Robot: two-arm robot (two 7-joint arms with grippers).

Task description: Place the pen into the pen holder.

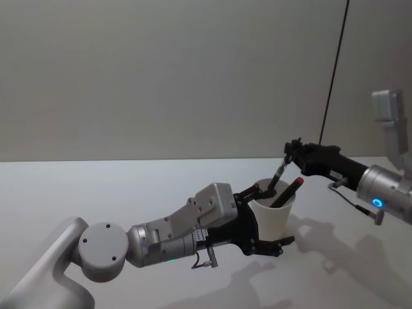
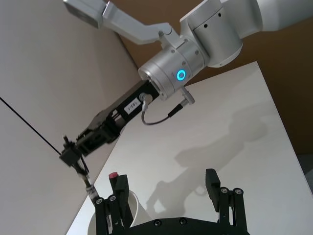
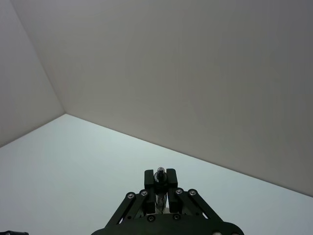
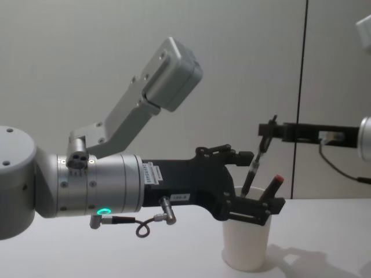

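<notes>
- Pen holder (image 1: 275,214): upright on the white table (image 1: 96,193), with a red-capped pen (image 1: 288,192) leaning inside.
- Left gripper (image 1: 270,215): fingers spread around the pen holder's rim.
- Right gripper (image 1: 291,151): above the pen holder, pinching a dark pen (image 1: 279,172), tip dipping into the cup mouth.

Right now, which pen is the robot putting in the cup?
Find the white paper cup on the table, with the left gripper open around it. Two pens poke out. It is the dark pen rising to the right gripper, whose fingers pinch its top; the red-capped pen leans free.
</notes>
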